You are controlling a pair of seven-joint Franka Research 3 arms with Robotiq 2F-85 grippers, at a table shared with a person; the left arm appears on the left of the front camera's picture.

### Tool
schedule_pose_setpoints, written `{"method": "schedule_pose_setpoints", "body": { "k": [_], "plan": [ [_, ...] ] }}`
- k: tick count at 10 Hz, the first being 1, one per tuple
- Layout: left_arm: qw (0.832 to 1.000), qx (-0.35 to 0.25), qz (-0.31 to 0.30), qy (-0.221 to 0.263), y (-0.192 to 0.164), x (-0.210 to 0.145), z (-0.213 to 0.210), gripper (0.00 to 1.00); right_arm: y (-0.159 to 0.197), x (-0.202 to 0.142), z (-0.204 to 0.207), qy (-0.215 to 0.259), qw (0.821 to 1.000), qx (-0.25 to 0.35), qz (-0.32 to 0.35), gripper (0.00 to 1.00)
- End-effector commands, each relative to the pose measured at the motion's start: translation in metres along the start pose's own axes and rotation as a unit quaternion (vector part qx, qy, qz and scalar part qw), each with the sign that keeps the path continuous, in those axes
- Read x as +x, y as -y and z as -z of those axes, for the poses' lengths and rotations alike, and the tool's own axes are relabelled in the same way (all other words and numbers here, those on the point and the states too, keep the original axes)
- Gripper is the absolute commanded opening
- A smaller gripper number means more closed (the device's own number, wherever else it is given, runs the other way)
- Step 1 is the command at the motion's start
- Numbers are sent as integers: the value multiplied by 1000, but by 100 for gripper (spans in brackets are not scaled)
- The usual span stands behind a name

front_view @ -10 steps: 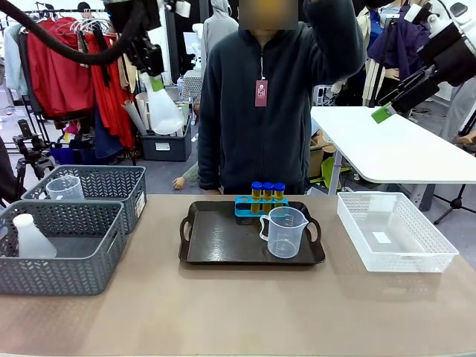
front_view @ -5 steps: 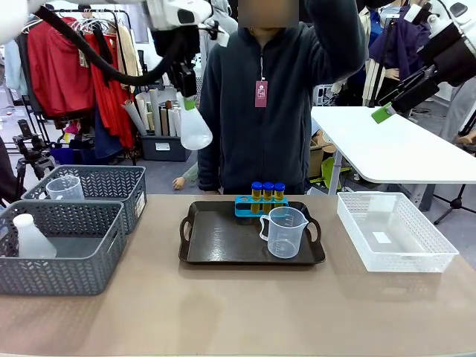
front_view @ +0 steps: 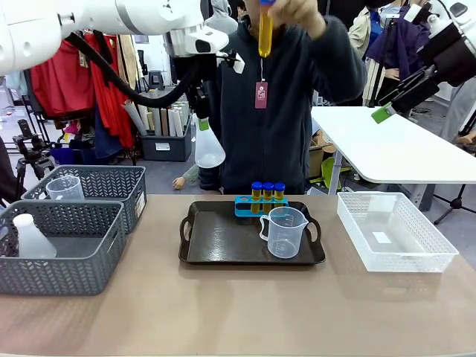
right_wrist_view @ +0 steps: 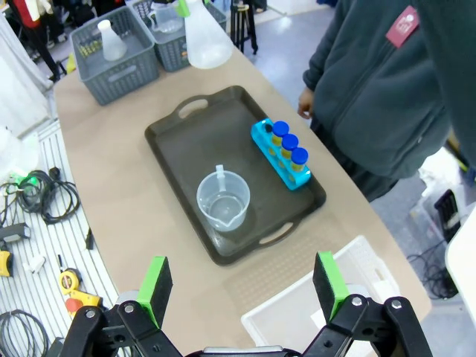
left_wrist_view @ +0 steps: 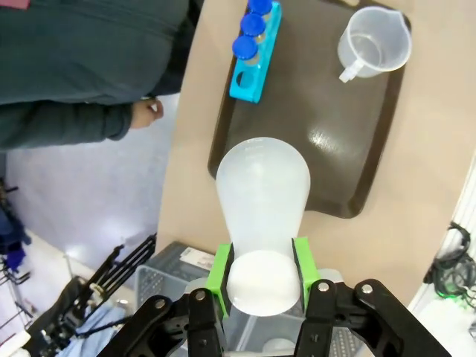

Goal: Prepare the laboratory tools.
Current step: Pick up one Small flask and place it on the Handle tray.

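Note:
My left gripper [front_view: 202, 123] is shut on the neck of a white conical flask [front_view: 209, 146], which hangs in the air above the left far end of the dark tray [front_view: 223, 242]. In the left wrist view the green pads clamp the flask [left_wrist_view: 262, 193] over the tray [left_wrist_view: 327, 149]. On the tray stand a clear measuring cup [front_view: 284, 232] and a blue rack with three blue-capped amber tubes [front_view: 267, 192]. The person holds another amber tube [front_view: 265, 30] high. My right gripper [front_view: 385, 110] hovers open at the upper right, well above the table; its own view shows the gripper [right_wrist_view: 242, 282] holding nothing.
Two grey baskets [front_view: 82, 227] stand at the left, one with a second flask [front_view: 31, 238], the other with a cup [front_view: 65, 187]. A white mesh basket [front_view: 394, 234] sits right of the tray. The person stands at the far edge.
My left arm has carried the flask rightward and lower, toward the tray. The person's hand with an amber tube has come into sight at the top. The right arm has not moved.

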State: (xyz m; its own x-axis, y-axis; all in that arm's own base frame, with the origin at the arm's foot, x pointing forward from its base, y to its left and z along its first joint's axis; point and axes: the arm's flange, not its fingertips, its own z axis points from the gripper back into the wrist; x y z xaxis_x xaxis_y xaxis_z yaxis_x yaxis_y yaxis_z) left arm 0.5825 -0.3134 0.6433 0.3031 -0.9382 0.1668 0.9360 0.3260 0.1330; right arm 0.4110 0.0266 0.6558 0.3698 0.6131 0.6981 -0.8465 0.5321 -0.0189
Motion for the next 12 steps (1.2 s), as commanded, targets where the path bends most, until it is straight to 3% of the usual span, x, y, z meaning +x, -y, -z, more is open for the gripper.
{"method": "schedule_pose_setpoints", "body": {
  "k": [1,7,12],
  "plan": [
    [1000,-6,23,-4,4,5,9,0,1,1,0,12,1000,7,-1,100],
    [998,-46,33,-16,16,12,45,0,1,1,0,12,1000,7,-1,100],
    [998,-49,29,-19,18,10,48,0,1,1,0,12,1000,7,-1,100]
  ]
}}
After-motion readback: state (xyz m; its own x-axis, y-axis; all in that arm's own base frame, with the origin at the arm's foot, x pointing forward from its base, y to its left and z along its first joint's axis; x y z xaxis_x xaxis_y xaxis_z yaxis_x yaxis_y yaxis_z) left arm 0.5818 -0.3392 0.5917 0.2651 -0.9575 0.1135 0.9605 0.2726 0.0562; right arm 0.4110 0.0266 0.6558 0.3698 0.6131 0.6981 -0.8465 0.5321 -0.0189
